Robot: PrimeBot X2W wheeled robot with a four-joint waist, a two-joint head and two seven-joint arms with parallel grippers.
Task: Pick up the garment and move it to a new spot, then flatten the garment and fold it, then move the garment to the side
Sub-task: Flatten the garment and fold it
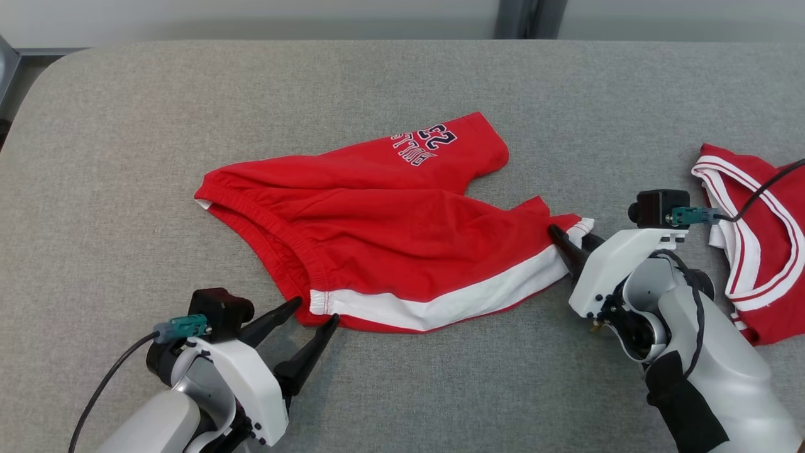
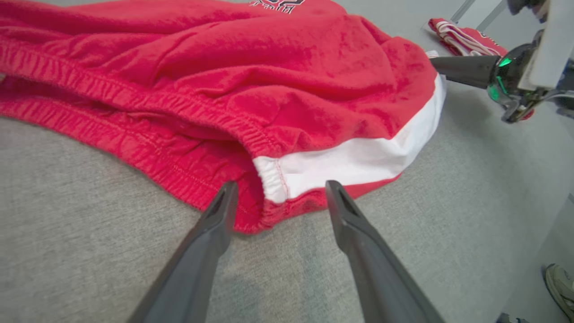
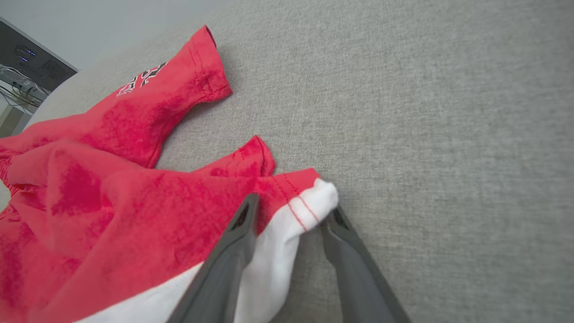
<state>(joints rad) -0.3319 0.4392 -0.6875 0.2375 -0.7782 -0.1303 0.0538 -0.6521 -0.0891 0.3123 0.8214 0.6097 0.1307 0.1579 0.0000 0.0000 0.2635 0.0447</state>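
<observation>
The left pincer (image 1: 317,309) was wide open by the red-and-white cotton shorts (image 1: 390,245). The right pincer (image 3: 293,204) sat partly open around their corner.

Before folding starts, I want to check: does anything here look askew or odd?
The red fabric shorts with a white side stripe lie rumpled on the grey cloth table: waistband gaping open, legs creased, not flat.

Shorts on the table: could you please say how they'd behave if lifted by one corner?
Probably floppy: the shorts lie wrinkled and bunched, so they'd drape. Likely light, being thin cloth. The gathered waistband may offer firmer hold.
</observation>
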